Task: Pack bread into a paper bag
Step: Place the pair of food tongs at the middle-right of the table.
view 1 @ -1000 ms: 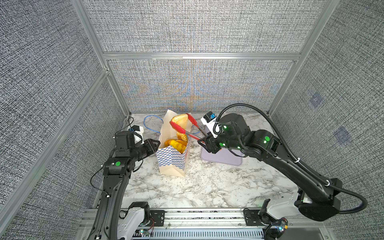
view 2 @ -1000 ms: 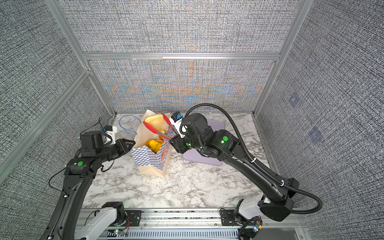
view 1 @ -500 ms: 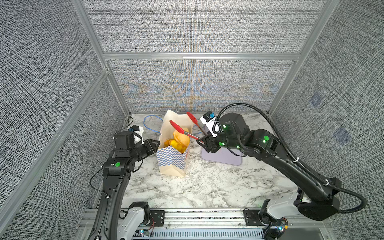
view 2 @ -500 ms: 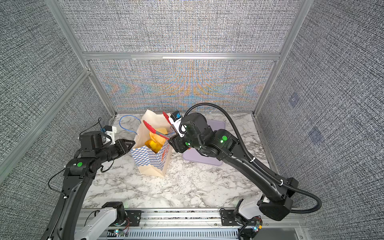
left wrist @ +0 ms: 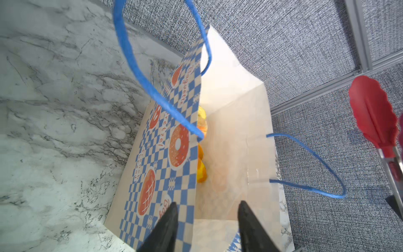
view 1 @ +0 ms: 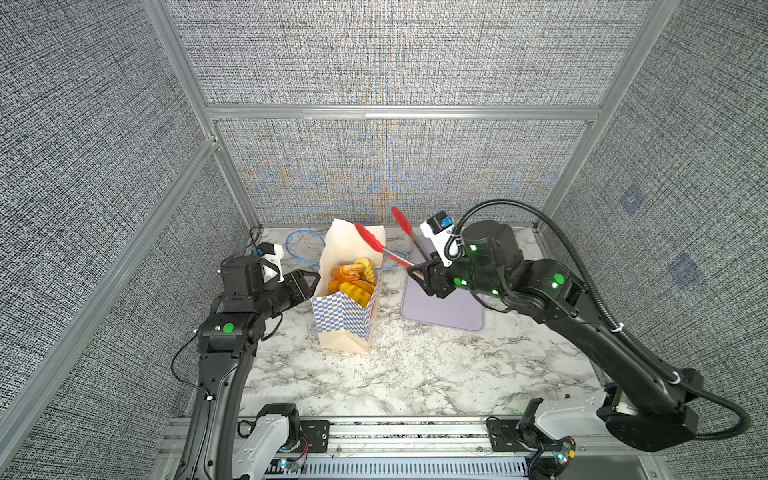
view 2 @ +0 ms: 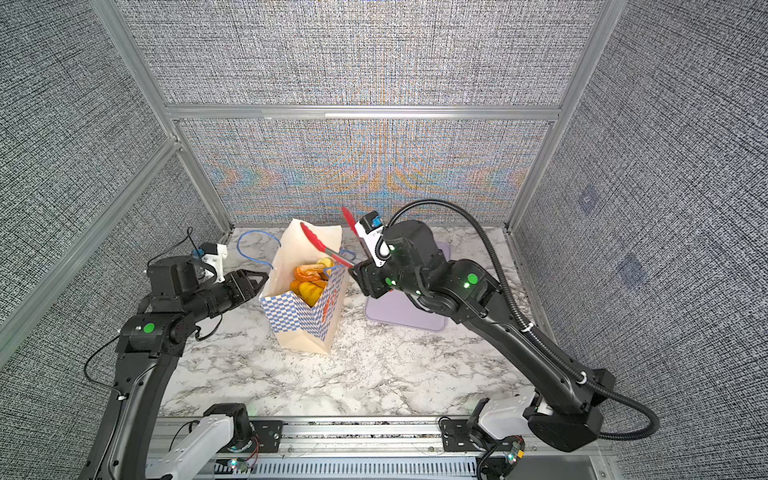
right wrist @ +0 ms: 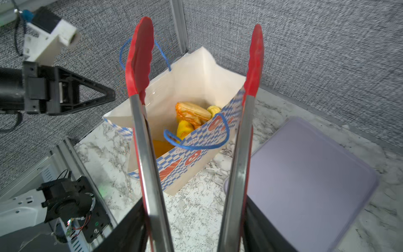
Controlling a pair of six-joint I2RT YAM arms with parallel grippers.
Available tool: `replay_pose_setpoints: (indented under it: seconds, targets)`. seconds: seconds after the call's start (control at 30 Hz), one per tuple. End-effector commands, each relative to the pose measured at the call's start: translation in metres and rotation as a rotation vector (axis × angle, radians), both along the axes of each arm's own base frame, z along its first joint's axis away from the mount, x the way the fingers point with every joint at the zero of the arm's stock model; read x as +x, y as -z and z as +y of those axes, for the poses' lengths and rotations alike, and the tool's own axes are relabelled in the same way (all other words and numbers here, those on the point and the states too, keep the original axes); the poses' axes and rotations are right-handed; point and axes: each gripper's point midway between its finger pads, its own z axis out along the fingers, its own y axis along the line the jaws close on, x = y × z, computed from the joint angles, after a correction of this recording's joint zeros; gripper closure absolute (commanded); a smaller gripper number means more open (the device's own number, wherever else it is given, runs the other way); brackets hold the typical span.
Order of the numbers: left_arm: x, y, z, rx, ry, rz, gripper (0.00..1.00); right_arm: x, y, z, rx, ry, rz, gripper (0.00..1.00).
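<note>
Entry one, right gripper (view 1: 420, 277): mine, clamped on tongs (right wrist: 150, 152) at the steel handles; red tips splayed, empty.
Entry two, bread (right wrist: 192, 113): heaped inside upright paper bag (right wrist: 189, 83), ahead of and below those tips.
Entry three, left gripper (left wrist: 207, 211): my fingers apart at the bag's rim, the nearer arm.

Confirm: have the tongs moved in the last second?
Yes. Against the paper bag, the tongs have shifted up and back toward the lilac tray, tips spread wider and empty.

Red-tipped metal tongs (view 1: 374, 244) stood with their arms spread, tips raised above the marbled surface (view 1: 415, 365). A flat lilac tray (view 1: 446, 309) lay on that surface, towards the back. Grey woven walls (view 1: 395, 54) in aluminium framing (view 1: 399, 112) enclosed everything.
</note>
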Motion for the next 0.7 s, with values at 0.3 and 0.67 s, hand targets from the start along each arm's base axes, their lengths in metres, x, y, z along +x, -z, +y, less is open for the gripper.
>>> replay_pose_setpoints:
  seconds: [0.3,0.67]
  targets:
    - [-0.032,-0.063,0.032,0.172,-0.126,-0.183,0.14,0.065,0.099,-0.199,-0.049,0.650,0.179,0.36]
    - [-0.013,0.024,0.076,0.242,-0.380,-0.087,0.10,0.078,0.289,-0.309,-0.060,0.949,0.631,0.37]
